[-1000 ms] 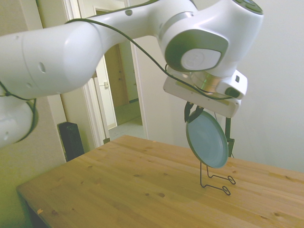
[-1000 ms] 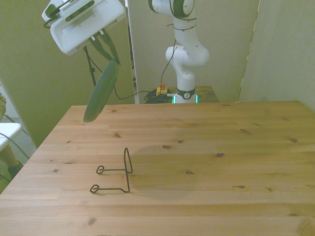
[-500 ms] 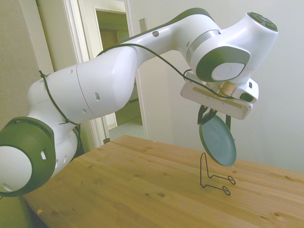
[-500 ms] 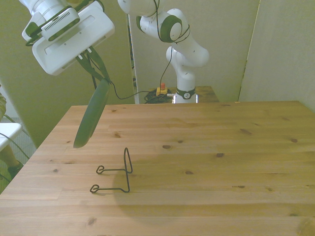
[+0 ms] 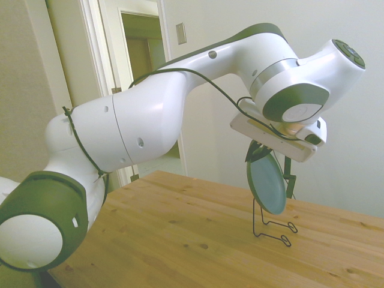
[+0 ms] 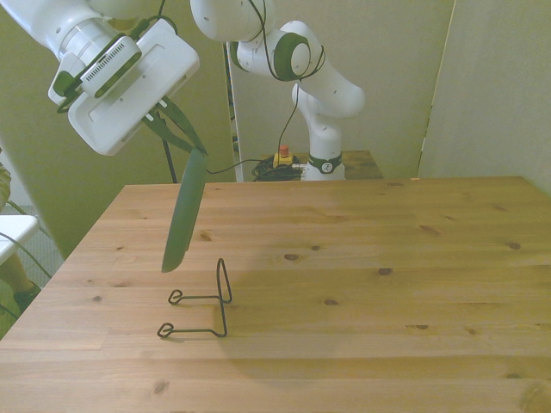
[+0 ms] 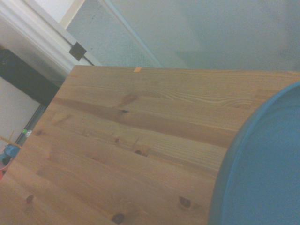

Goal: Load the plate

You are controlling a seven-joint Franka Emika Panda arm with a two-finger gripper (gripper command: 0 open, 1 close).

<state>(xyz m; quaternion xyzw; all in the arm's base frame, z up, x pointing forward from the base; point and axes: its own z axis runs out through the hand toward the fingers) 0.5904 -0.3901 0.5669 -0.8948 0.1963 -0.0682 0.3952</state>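
Teal-green and held on edge, the plate (image 6: 183, 212) is carried in the air above the wooden table (image 6: 362, 258), gripped at its upper rim by the gripper (image 6: 175, 129), whose jaws are closed narrowly on that rim. Its lower edge is seen just above and to the front view's left of the thin black wire stand (image 6: 203, 303), apart from it and not yet seated. Pick-up is judged complete, while lowering the plate into the stand and releasing it is judged to be left; in the wrist view only a blurred arc of the plate (image 7: 262, 164) over the table boards is shown.
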